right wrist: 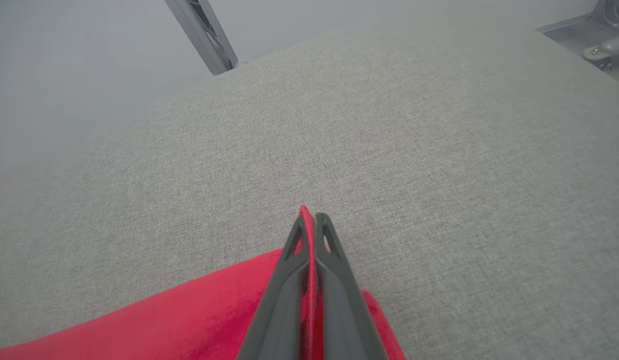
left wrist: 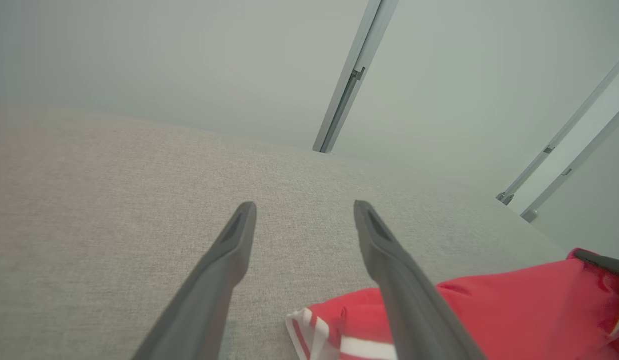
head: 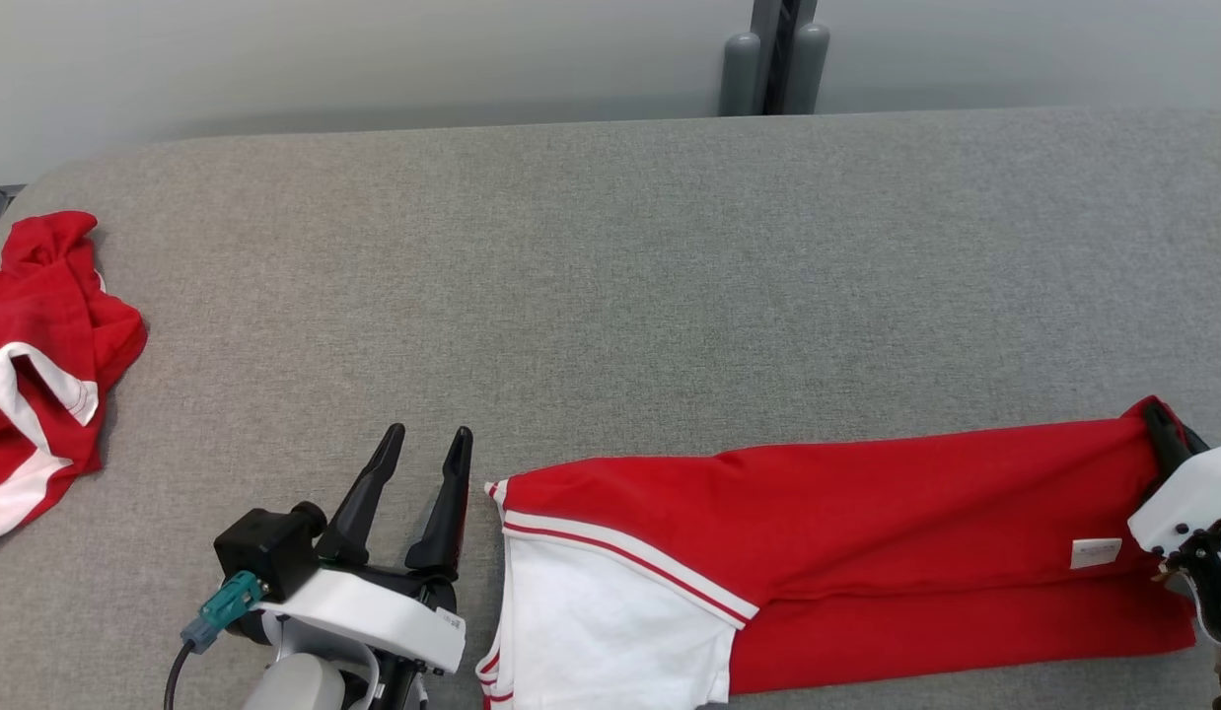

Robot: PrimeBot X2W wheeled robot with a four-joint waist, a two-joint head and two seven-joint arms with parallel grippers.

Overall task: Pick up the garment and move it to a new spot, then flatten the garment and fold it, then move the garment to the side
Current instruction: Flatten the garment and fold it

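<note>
right gripper (right wrist: 309,220) is pinched tight on the right end of the red garment (head: 867,513), laid along the grey table (head: 610,247); left gripper (head: 429,434) stands wide open, empty, beside its left end.

The garment (head: 867,532) runs off the head view's near edge at its white part. A second red cloth (head: 38,335) is cut by the left edge. The garment's white label (head: 1096,552) is too small to read.

two red garments (head: 867,503) (head: 48,325), two end effectors (head: 429,431) (right wrist: 310,220)
</note>
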